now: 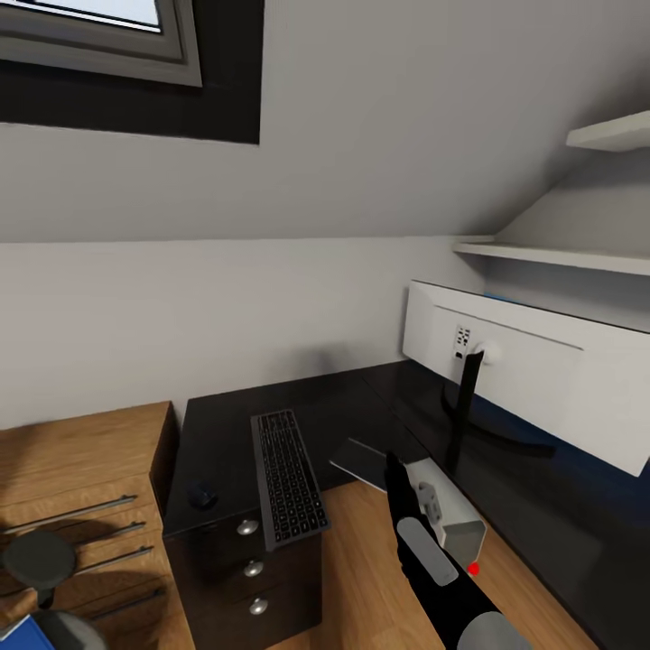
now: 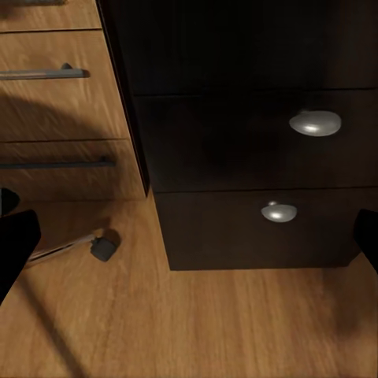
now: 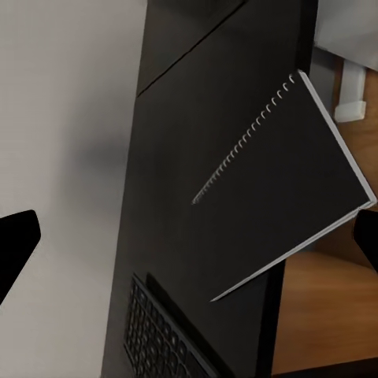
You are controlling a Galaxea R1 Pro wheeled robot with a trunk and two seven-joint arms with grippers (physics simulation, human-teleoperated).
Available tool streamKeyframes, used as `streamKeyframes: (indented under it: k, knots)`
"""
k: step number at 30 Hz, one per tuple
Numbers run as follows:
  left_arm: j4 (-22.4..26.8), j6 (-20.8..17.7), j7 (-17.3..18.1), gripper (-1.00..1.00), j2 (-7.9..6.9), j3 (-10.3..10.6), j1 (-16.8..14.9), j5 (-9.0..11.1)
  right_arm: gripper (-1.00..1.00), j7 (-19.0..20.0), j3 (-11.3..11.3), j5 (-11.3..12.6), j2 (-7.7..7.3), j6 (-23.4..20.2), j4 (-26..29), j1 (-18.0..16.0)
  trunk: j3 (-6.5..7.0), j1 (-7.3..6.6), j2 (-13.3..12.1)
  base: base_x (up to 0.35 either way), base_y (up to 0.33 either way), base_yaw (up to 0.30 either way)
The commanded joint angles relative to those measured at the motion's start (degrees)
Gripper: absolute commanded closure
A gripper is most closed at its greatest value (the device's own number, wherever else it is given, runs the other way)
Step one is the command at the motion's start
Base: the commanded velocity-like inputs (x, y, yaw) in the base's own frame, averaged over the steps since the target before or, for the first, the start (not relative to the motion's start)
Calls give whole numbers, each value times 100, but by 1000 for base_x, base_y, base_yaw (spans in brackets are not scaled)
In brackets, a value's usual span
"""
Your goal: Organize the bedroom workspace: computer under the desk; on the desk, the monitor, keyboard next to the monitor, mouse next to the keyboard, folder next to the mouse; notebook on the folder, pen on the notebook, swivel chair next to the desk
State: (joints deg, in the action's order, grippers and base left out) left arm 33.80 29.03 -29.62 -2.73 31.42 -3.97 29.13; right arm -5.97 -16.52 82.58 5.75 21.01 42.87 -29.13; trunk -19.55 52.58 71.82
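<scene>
The black desk (image 1: 226, 433) carries the keyboard (image 1: 287, 478), whose near end hangs over the front edge, and the small black mouse (image 1: 202, 495) to its left. The grey spiral-bound notebook (image 3: 291, 181) lies at the desk's inner corner, partly over the edge. The monitor (image 1: 533, 370) stands on the right wing, white back toward me. Under it sits the light grey computer (image 1: 451, 524). My right gripper (image 1: 394, 478) hovers open just in front of the notebook (image 1: 366, 462). My left gripper (image 2: 189, 244) is open, low before the desk drawers (image 2: 236, 150). A blue folder (image 1: 16, 636) corner shows bottom left.
A light wooden drawer unit (image 1: 81, 478) stands against the desk's left side. A castor (image 2: 102, 248) of the swivel chair rests on the wood floor (image 2: 197, 323) near the drawers. White shelves (image 1: 560, 257) hang above the monitor.
</scene>
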Motion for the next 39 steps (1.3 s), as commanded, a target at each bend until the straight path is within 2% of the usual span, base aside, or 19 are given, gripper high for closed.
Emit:
streamKeyframes:
  k: [1,25,39]
  knots:
    - [4,24,-44,-100,-8,48,-7,39,-100,-20,-26,39,-4,41,7,-5,12,-22,-37,0,0,0]
    - [4,31,-59,-100,27,48,-7,40,-100,103,-27,42,-4,43,63,-5,442,-550,-1000,-3,-1,0]
    - [-16,16,-61,-100,38,51,-7,47,-100,116,-28,39,-3,48,62,-5,694,-857,-1561,-193,-163,12]
